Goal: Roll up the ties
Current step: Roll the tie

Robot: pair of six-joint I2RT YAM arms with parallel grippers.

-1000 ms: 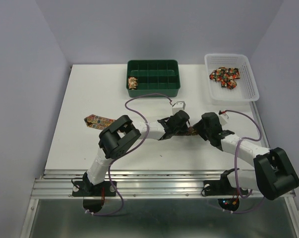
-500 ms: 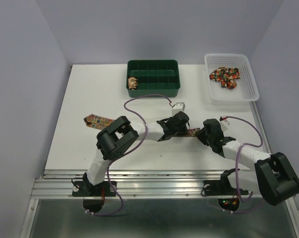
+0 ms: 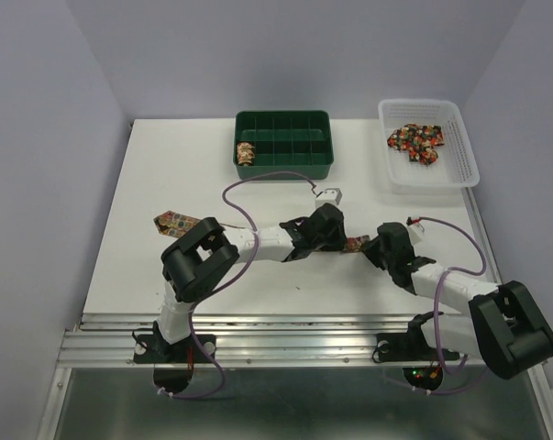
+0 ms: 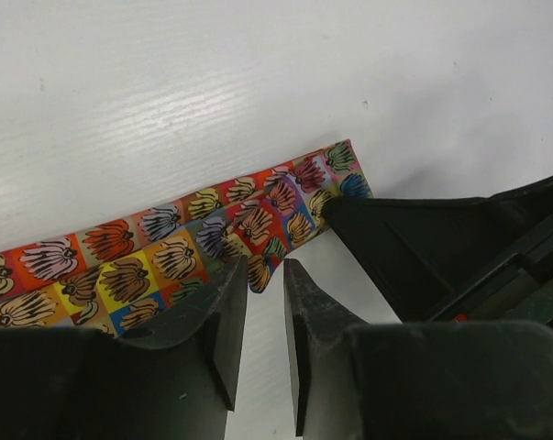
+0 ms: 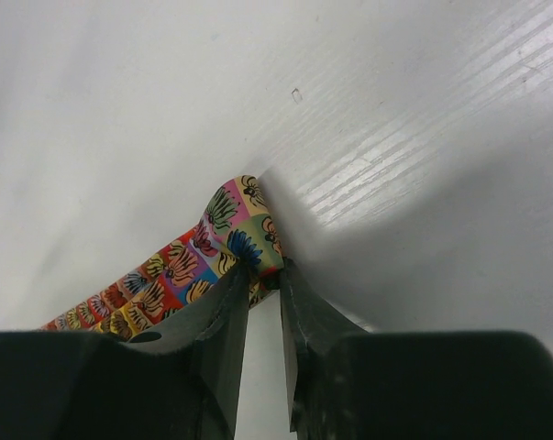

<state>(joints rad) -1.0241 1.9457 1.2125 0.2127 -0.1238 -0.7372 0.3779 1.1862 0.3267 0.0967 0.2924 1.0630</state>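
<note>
**While Meeting Mid-Frame, Grips the tie**

Pinches the tie's folded tip in the right gripper, jaws closed on the cloth. Holds the left gripper a slit apart, tips at the tie's lower edge. Stretches the tie flat over the table from centre to middle left. Shows a roll in the green tray, upper centre; loose ties in the white basket, upper right.

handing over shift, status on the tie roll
Right jaws pinching the end of the multicoloured patchwork fabric necktie. Left jaws narrowly apart at its edge, grip unclear. Nothing in the way.
</note>
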